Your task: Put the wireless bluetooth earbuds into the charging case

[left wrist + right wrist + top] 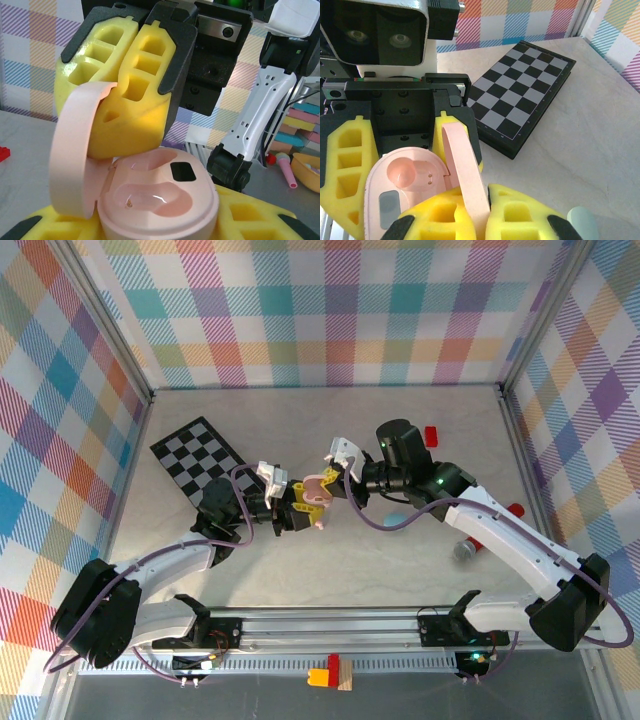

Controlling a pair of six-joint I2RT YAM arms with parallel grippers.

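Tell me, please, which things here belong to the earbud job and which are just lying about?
Job: pink case, open, held by the left claw; right claw at its lid.
Lying about: checkerboard, red block.

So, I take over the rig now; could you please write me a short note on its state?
Left fingers: shut on the base of the pink oval plastic charging case.
Right fingers: shut on its raised lid.
Done: case open; wells look empty.
On the table: small pink plastic piece, perhaps an earbud.
To do: insert earbuds, close lid.
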